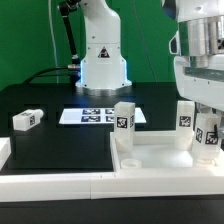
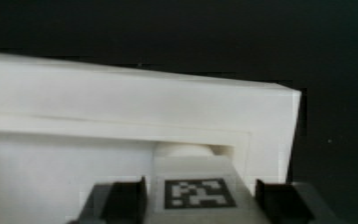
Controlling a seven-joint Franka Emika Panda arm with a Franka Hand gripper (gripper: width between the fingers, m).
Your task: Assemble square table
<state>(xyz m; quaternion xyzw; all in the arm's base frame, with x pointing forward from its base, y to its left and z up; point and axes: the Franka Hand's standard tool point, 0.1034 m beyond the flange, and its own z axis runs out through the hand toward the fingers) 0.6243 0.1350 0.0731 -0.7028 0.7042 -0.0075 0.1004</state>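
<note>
Exterior view, left to right: a short white block leg point(image 1: 27, 120) with a black-and-white tag lies on its side on the black table point(image 1: 60, 140), well apart from the rest. Next is the marker board point(image 1: 95, 115), flat mid-table in front of the white robot base point(image 1: 100, 55). The white plastic square tray-like table top point(image 1: 160, 152) sits at lower right, raised rim up. Two tagged white legs stand upright on it, one point(image 1: 123, 117) at its left corner and one point(image 1: 185, 113) further right.

Far right: the two-finger gripper point(image 1: 208, 130) is clamped on a fourth tagged white leg point(image 1: 208, 148), held upright over the top's right end. The jaws are part-way closed and the leg fills the gap.

Wrist view: the black fingers point(image 2: 115, 203) sit against both sides of that leg, tag facing the camera, with the top's rim corner just beyond. Can't tell if the leg's foot touches the top.

The wrist points straight down. The upper arm is cut off by the frame edge.
</note>
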